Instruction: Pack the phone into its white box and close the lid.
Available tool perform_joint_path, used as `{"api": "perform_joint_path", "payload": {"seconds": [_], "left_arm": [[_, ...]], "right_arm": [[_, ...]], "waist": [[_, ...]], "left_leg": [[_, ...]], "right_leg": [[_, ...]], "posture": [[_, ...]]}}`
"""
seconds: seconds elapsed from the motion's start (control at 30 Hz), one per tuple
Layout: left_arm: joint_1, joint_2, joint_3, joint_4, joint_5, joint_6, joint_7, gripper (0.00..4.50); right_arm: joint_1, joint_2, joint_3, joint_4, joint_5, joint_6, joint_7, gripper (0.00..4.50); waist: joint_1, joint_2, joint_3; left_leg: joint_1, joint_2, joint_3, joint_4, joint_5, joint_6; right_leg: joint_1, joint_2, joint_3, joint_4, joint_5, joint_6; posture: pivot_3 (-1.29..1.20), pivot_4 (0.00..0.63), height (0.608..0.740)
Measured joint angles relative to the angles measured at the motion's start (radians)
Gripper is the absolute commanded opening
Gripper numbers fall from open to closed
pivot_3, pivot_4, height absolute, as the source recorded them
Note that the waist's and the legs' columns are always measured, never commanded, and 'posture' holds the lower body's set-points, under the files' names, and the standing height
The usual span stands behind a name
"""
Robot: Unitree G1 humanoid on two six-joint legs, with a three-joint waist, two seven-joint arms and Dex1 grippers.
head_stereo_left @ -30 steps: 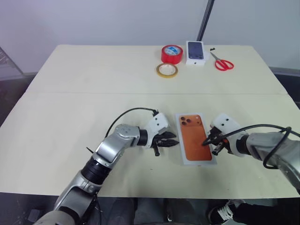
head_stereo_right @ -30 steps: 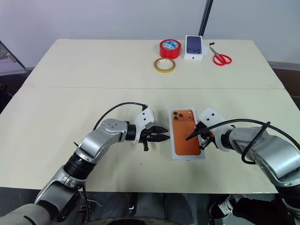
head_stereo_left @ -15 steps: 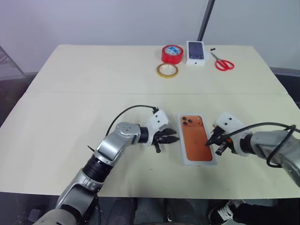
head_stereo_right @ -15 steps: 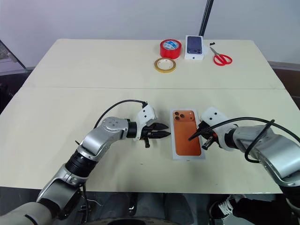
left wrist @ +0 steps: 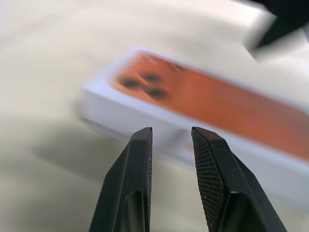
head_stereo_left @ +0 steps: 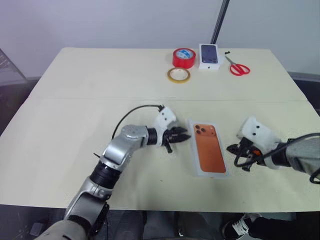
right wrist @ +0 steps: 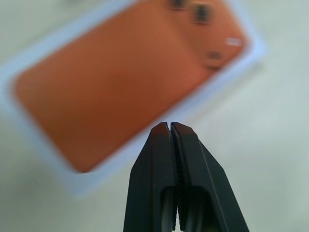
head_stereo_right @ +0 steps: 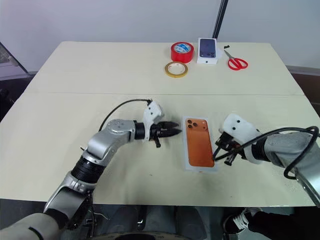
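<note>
The shallow white box lies flat and closed, an orange phone (head_stereo_left: 209,148) pictured on its lid, between both grippers. The left gripper (head_stereo_left: 183,136) stands narrowly parted and empty, and the right gripper (head_stereo_left: 231,148) is pinched closed just beside the box.

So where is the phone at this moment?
In the head views the phone itself isn't in sight, only its picture on the lid of the closed white box, on the near half of the table, between the left gripper and the right gripper; neither touches it.

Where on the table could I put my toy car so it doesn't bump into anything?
The table's left half is bare. It's crowded at the back by the red tape, yellow tape, carton, scissors.
</note>
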Motion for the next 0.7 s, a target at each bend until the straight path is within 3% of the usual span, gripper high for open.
{"api": "perform_joint_path", "payload": {"seconds": [0.13,0.3,0.4,0.57,0.7], "left_arm": [[-0.071,-0.059,-0.009,0.042,0.01,-0.004,0.025,1.36],[-0.092,-0.054,-0.166,0.166,0.131,-0.044,0.024,1.36],[-0.105,-0.04,-0.197,0.174,0.167,-0.061,0.012,1.36],[-0.078,-0.003,-0.175,0.142,0.17,-0.063,-0.002,1.36],[-0.018,0.052,-0.053,0.11,0.118,-0.056,0.008,1.36]], "right_arm": [[0.051,0.019,0.009,-0.026,0.0,-0.005,-0.005,0.09],[0.074,0.042,0.043,-0.043,-0.004,-0.007,-0.029,0.09],[0.084,0.048,0.056,-0.045,-0.013,-0.007,-0.047,0.09],[0.082,0.081,0.062,-0.047,-0.03,-0.01,-0.078,0.09],[0.062,0.151,0.043,-0.015,-0.074,-0.085,-0.129,0.09]], "waist": [[0.008,0.0,0.0],[0.011,0.0,0.0],[0.015,0.0,0.0],[0.012,-0.001,-0.001],[0.008,-0.001,0.0]], "left_leg": [[0.0,0.0,0.0,0.003,-0.001,0.001],[0.001,0.0,0.0,0.003,-0.001,0.001],[0.001,0.0,0.0,0.003,-0.001,0.001],[0.004,0.001,0.0,0.003,-0.001,0.001],[0.003,0.001,0.0,0.002,-0.001,0.001]], "right_leg": [[0.002,0.0,0.0,0.0,0.0,0.0],[0.001,0.001,0.0,0.0,0.0,0.0],[0.002,0.001,0.0,0.0,0.0,0.0],[0.005,0.001,0.0,0.0,0.0,0.0],[0.004,0.001,0.0,0.0,0.0,0.0]], "posture": [[0.0,0.15,0.725],[0.0,0.15,0.725],[0.0,0.15,0.725],[0.0,0.15,0.725],[0.0,0.15,0.725]]}}
